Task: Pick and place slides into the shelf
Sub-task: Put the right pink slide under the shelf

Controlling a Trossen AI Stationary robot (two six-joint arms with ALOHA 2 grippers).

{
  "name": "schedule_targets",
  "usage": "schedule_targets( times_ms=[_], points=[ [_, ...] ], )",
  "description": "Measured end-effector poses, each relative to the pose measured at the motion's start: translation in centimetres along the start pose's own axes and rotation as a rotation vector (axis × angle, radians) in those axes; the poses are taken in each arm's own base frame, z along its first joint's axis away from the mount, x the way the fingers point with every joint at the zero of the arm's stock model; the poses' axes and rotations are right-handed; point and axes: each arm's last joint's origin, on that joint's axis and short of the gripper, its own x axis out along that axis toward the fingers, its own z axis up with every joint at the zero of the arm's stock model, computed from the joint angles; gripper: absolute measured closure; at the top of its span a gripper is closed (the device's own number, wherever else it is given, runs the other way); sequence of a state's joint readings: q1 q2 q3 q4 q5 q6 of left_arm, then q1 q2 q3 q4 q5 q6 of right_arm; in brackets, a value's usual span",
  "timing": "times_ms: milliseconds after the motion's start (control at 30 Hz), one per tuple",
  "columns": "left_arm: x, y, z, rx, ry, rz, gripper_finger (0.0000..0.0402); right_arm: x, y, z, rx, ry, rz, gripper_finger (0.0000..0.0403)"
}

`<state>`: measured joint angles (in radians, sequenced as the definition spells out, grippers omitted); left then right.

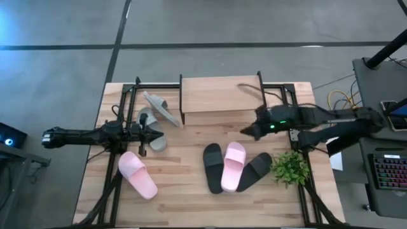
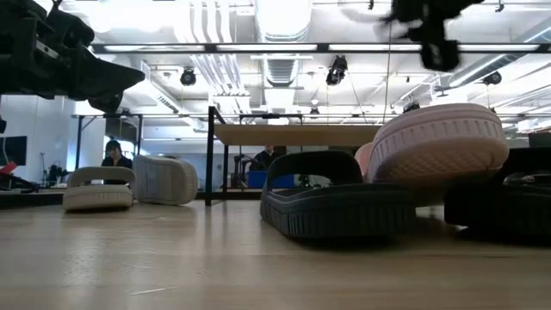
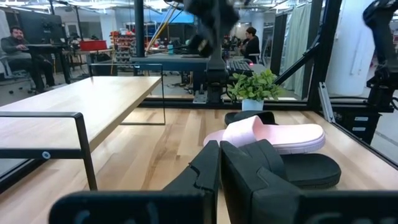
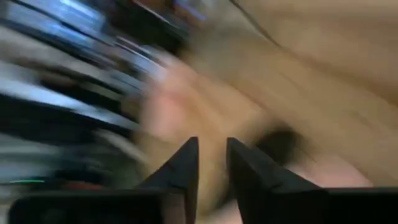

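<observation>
High view: my right pincer hovers just in front of the shelf, above the bare worktop; my left pincer waits by the grey pair.
Right pincer: fingers slightly parted in the right wrist view, nothing between them; that view is smeared by motion.
Left pincer: clenched, empty.
Slides: all six lie on the worktop, none on the shelf. Two grey slides lie left of the shelf, one pink slide lies front left, and the other pink slide lies across two black slides front right.
Step in hand: I judge I am reaching for the overlapping group.
Doing it well: open wider, take the top pink slide first by its strap, and lift straight up so the black ones beneath do not drag.
Risk: the small plant stands close beside that group.
</observation>
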<state>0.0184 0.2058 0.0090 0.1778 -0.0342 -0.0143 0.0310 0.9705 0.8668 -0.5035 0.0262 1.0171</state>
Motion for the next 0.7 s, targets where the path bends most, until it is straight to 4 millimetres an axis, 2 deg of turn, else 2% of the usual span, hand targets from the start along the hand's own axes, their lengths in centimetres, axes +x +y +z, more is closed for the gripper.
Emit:
schedule_targets(
  times_ms=[67,233,400,467,533,633,700],
  points=[
    [0.0,0.0,0.0,0.000,0.000,0.000,0.0402,0.4,1.0,-0.3,-0.001,0.126,-0.179,0.0296],
    [0.0,0.0,0.0,0.000,0.000,0.000,0.0402,0.8,6.1,-1.0,-0.094,0.250,-0.344,0.0255],
    [0.0,0.0,0.1,0.000,-0.006,0.000,0.0402,3.3,10.2,-4.1,-0.281,0.290,-0.488,0.0232],
    [0.0,0.0,0.0,0.000,-0.004,0.000,0.0402,4.9,10.6,-5.8,-0.368,0.370,-0.578,0.0227],
    [0.0,0.0,0.0,0.000,-0.004,0.006,0.0402,7.0,10.6,-7.1,-0.380,0.417,-0.682,0.0223],
    [0.0,0.0,0.1,0.000,-0.005,0.011,0.0402,9.2,10.5,-7.9,-0.391,0.398,-0.810,0.0220],
    [0.0,0.0,0.1,0.000,-0.008,0.012,0.0402,10.6,10.6,-8.2,-0.449,0.359,-0.830,0.0220]
  ],
)
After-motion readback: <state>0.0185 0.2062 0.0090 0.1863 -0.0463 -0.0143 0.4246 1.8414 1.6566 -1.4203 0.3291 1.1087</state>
